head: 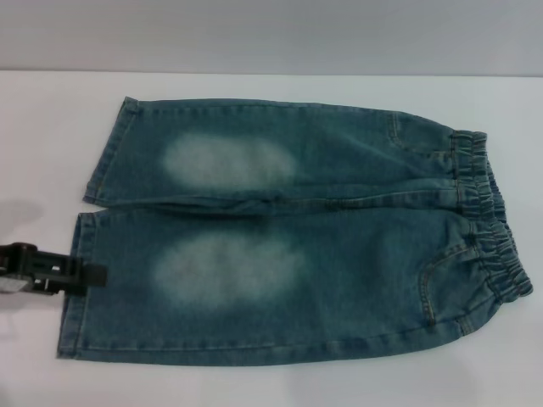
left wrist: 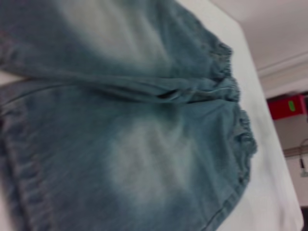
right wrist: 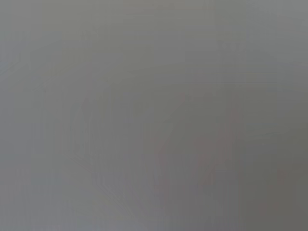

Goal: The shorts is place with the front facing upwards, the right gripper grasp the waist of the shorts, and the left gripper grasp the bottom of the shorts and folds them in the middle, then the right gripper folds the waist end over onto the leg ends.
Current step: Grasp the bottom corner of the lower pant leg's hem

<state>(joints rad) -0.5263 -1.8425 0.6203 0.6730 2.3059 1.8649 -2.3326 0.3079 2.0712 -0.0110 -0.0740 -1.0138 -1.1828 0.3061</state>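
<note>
Head view, left end effector [head: 89, 275] at shorts [head: 297, 229] hem, grip unclear

faded denim shorts [head: 297, 229], flat, front seemingly up, waist right

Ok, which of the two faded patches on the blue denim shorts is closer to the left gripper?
The nearer-leg faded patch, on the leg whose hem the left gripper reaches. The far-leg faded patch lies farther away across the blue denim shorts.
</note>
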